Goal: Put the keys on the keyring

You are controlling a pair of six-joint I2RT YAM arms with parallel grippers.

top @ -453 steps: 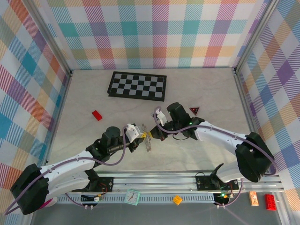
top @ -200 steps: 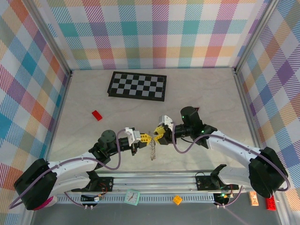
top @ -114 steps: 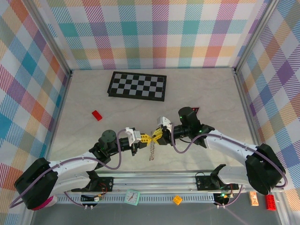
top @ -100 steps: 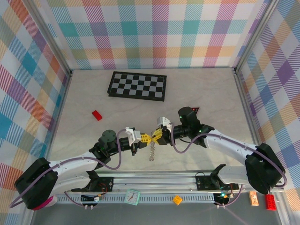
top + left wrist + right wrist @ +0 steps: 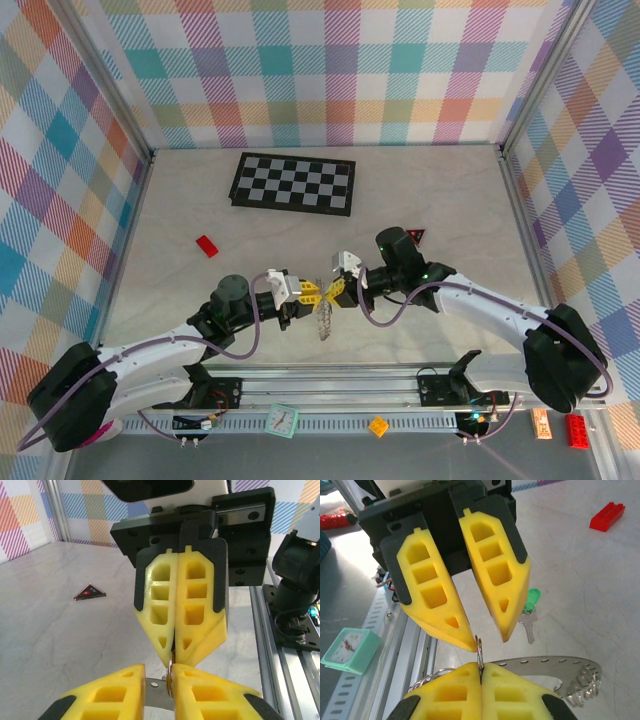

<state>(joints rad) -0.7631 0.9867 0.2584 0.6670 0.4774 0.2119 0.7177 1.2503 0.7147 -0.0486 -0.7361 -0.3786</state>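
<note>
Keyring (image 5: 540, 661): one, clamped by right gripper (image 5: 480, 668). Left gripper (image 5: 488, 642): slightly parted. Green key (image 5: 532, 601): one. Bricks (image 5: 607, 516): two. Triangle, checkerboard (image 5: 293, 183): one each. Marble tabletop (image 5: 440, 190); plaid walls (image 5: 330, 70).

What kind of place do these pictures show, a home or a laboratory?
Probably a robot test cell: plaid panels wall in a table, a checkerboard lies on it, and an aluminium rail runs along its near edge.

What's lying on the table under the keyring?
A green-headed key lies on the table below the raised keyring. Whatever sits directly beneath the ring's flat band is covered by it.
</note>
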